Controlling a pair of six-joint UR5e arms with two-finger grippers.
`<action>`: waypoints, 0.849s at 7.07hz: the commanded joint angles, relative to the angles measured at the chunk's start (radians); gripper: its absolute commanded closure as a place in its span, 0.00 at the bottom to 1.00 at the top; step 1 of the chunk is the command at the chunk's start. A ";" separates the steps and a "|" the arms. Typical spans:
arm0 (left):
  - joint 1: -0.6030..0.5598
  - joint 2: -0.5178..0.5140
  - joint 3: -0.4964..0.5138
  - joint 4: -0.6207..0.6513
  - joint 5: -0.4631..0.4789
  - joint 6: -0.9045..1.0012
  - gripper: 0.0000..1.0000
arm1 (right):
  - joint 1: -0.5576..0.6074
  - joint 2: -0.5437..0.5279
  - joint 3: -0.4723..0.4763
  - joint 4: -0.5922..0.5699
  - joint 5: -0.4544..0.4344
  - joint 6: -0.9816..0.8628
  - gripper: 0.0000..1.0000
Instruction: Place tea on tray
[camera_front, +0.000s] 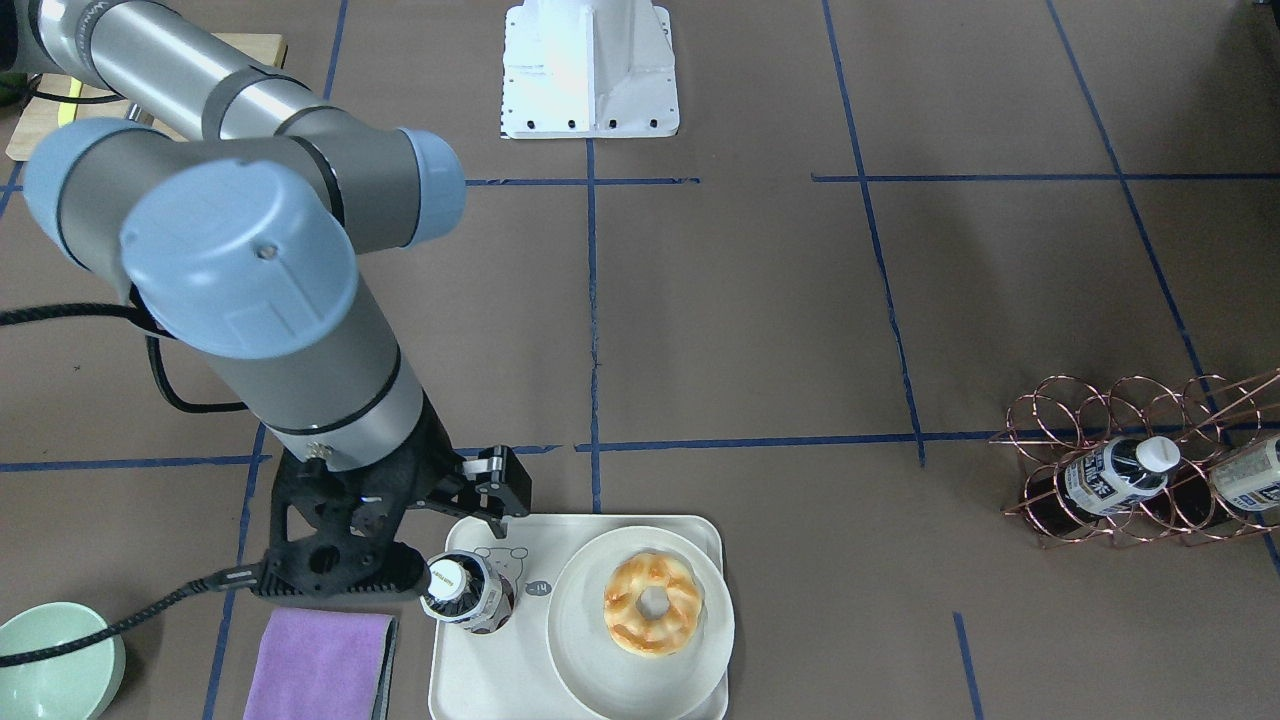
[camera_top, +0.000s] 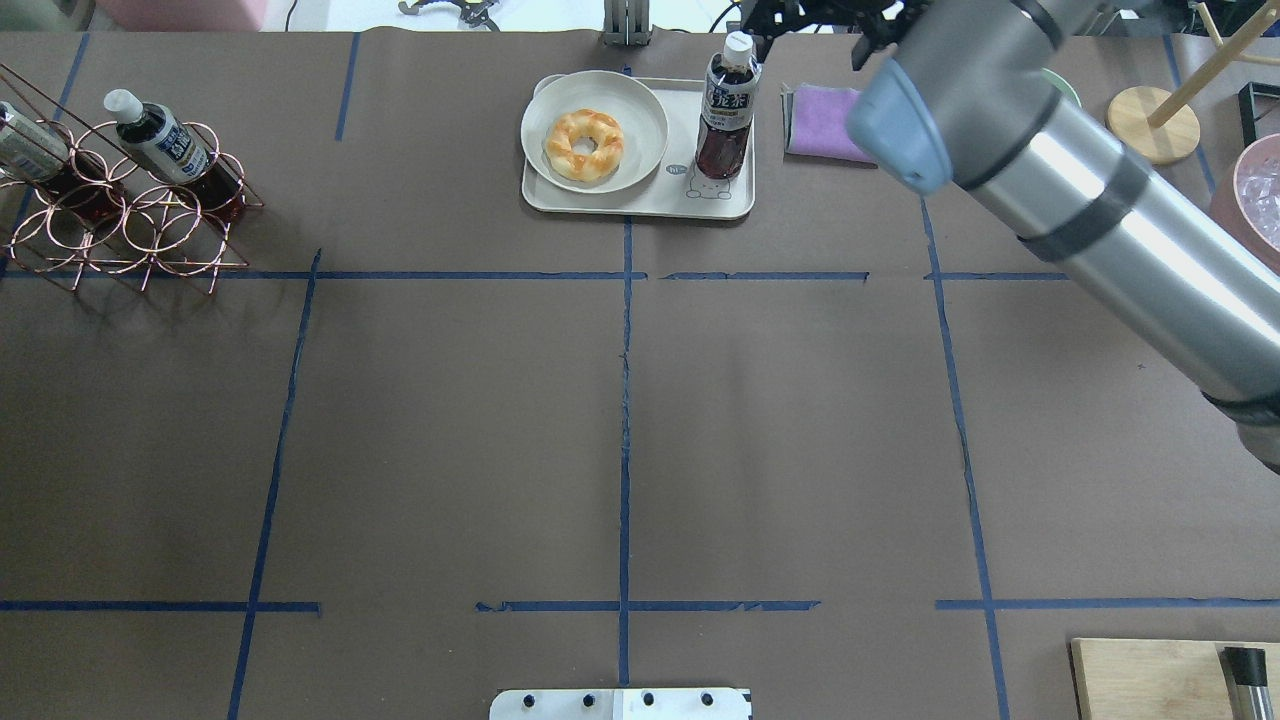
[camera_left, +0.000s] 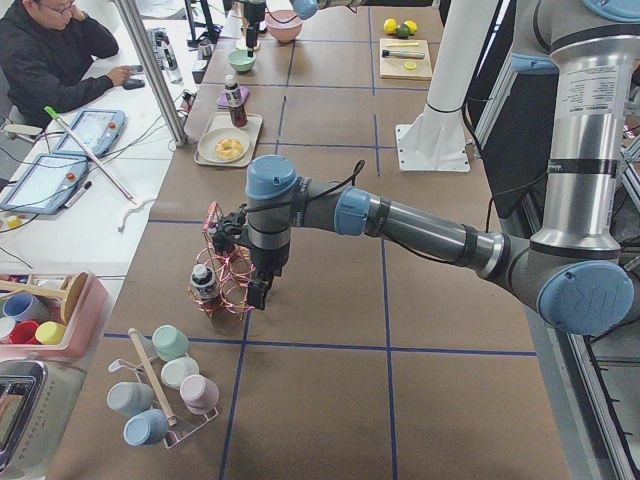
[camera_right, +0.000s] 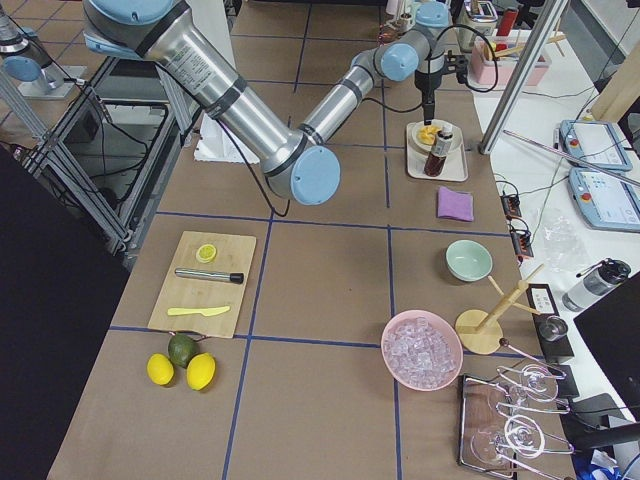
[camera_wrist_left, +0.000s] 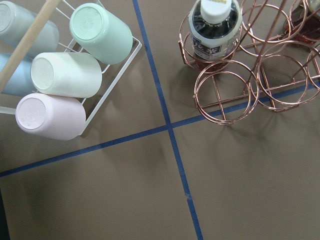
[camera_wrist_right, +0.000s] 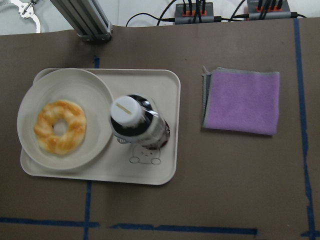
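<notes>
**Tea down on tray; retreat under way**

Directly below the right gripper (camera_front: 495, 505) is the cream tray (camera_front: 480, 670). The tea (camera_front: 462, 592) stands upright on its bear corner, free, just beside the doughnut plate (camera_front: 590, 680). The gripper is empty; its jaws are wide open. Placement looks done. Next: keep moving away, clear of the cap. Left gripper (camera_left: 258, 295): open and empty.

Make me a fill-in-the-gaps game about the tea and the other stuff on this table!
1. The tea stands ___ on the tray.
2. The cloth beside the tray is ___.
3. The copper rack holds ___ bottles.
Missing words: upright, purple, two.
</notes>
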 joint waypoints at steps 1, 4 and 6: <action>-0.042 0.007 0.106 -0.001 -0.028 0.001 0.00 | 0.032 -0.292 0.302 -0.024 0.003 -0.130 0.00; -0.062 0.038 0.194 -0.004 -0.180 0.003 0.00 | 0.143 -0.592 0.449 -0.015 0.107 -0.393 0.00; -0.062 0.037 0.191 -0.006 -0.180 0.006 0.00 | 0.321 -0.782 0.431 -0.014 0.193 -0.707 0.00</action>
